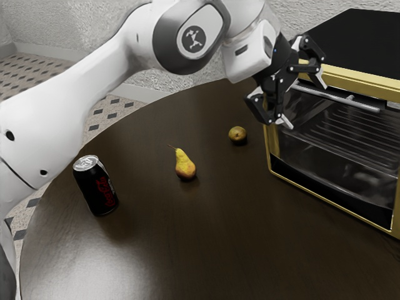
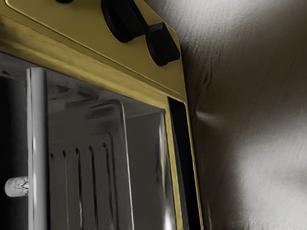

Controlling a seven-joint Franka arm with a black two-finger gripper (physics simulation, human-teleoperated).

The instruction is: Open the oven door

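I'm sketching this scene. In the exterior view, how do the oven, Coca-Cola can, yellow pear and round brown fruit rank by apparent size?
Largest to smallest:
1. Oven
2. Coca-Cola can
3. Yellow pear
4. Round brown fruit

A bumpy, pale wall [image 1: 69, 25] is standing at the back — a smooth white strip [image 1: 139, 93] is running along its foot. Dark diamonds are dotting the pale floor [image 1: 95, 117]. Light is shining on the round, brown table [image 1: 219, 244].

Red lettering on the black can [image 1: 97, 187] reads "Coca-Cola".
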